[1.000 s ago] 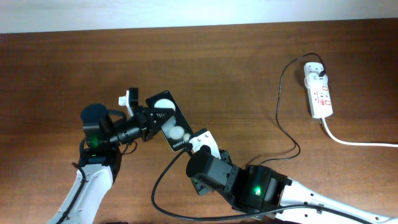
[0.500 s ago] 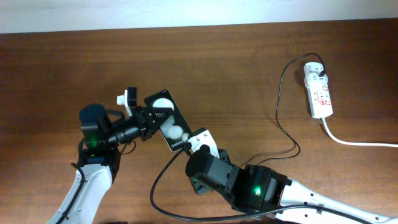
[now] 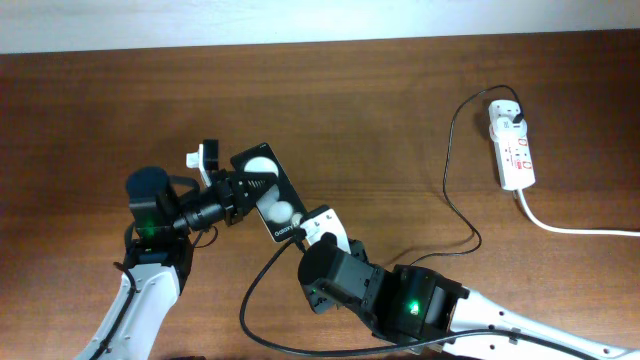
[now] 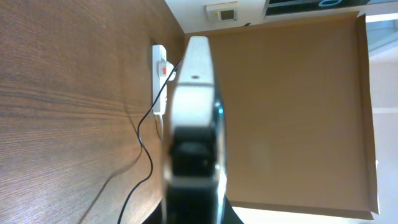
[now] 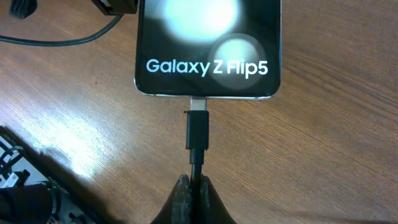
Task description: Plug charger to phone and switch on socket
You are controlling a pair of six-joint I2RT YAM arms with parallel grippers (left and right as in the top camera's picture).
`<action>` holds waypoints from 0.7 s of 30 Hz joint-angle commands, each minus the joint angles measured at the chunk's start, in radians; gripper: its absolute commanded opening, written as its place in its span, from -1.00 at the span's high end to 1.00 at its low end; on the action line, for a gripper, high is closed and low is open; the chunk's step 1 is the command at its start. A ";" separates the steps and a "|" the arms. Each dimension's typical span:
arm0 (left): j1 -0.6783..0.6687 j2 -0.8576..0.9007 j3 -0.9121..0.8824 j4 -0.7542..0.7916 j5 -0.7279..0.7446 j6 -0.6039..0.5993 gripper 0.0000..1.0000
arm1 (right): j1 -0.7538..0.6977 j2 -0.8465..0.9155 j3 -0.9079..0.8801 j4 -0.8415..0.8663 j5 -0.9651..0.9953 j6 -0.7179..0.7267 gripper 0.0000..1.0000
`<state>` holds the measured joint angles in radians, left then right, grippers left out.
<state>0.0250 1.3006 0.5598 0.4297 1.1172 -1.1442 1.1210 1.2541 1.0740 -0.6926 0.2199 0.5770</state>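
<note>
The black phone [image 3: 268, 192] with two glare spots lies tilted left of the table's middle. In the right wrist view [image 5: 208, 43] it reads "Galaxy Z Flip5". My left gripper [image 3: 238, 190] is shut on the phone's left edge, which shows blurred in the left wrist view [image 4: 196, 93]. My right gripper [image 5: 194, 186] is shut on the charger cable just behind its black connector [image 5: 198, 127]. The connector's metal tip sits at the port in the phone's bottom edge. The white socket [image 3: 511, 145] lies at the far right with the charger's black plug [image 3: 516, 121] in it.
The thin black cable [image 3: 452, 205] runs from the socket down past my right arm and loops near the front edge [image 3: 250, 305]. The socket's thick white cord [image 3: 570, 229] trails off to the right. The socket also shows far off in the left wrist view [image 4: 160, 68].
The phone and my left gripper have hardly moved. My right gripper has hardly moved either, the connector staying at the phone's bottom edge.
</note>
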 commanded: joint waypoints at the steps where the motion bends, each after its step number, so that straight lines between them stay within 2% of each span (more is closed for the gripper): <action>1: -0.009 -0.008 0.011 0.003 0.073 0.017 1.00 | 0.004 0.002 0.018 0.038 0.029 0.008 0.92; 10: -0.009 -0.008 0.011 0.003 0.101 0.018 1.00 | 0.004 0.002 0.018 0.075 0.029 0.008 0.92; 14: -0.009 -0.008 0.011 0.012 0.085 0.017 1.00 | 0.005 -0.033 0.019 -0.041 0.024 0.008 0.92; 17: -0.009 -0.008 0.011 0.072 0.082 0.016 1.00 | 0.005 -0.150 0.020 -0.207 0.021 0.061 0.92; 21: -0.009 -0.008 0.011 0.074 0.061 0.012 1.00 | 0.005 -0.250 0.020 -0.213 0.090 0.071 0.92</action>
<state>0.0189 1.3006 0.5610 0.4950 1.1759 -1.1439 1.1229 1.0203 1.0760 -0.9215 0.2420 0.6323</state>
